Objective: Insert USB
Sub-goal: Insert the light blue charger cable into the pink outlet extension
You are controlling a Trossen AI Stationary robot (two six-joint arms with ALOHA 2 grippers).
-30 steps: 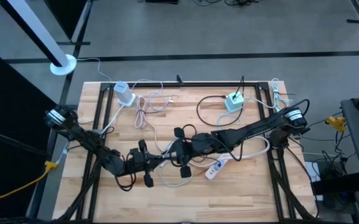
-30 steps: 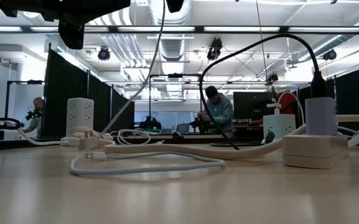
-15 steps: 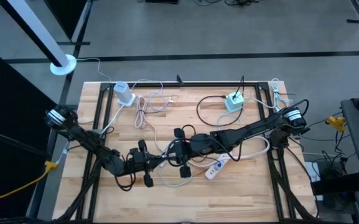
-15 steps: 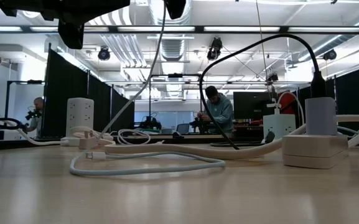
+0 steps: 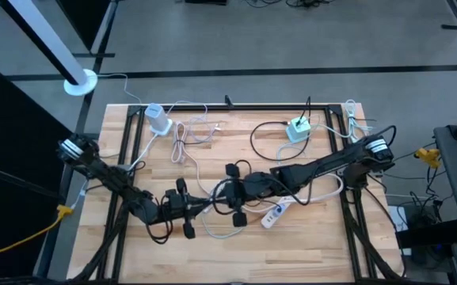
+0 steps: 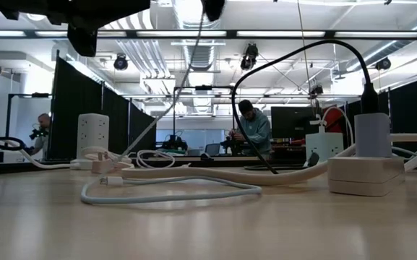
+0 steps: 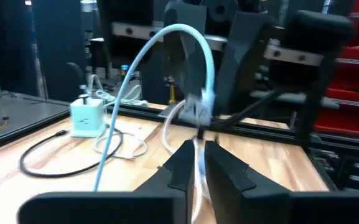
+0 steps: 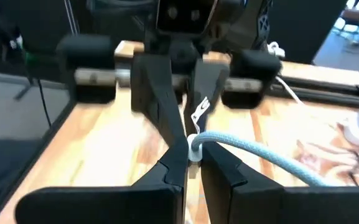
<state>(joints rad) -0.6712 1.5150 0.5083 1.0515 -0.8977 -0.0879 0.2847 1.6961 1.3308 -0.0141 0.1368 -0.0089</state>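
Pinching cable [image 8: 254,151] (both tools [image 8: 191,155])

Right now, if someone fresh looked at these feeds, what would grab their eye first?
The two claws meeting nose to nose over the table's near middle: the left claw has a white cable between its fingers and the right claw pinches a light blue cable, which arches up to it. Next, the clutter around them: a white power strip just right of the claws, and a charger block toward the far edge.

Surface: wooden table [image 5: 133,245] | far left: white charger [image 5: 158,120] | far right: pale green adapter [image 5: 297,129] | near right: white power strip [image 5: 276,214] | left of centre: coiled white cable [image 5: 181,142]
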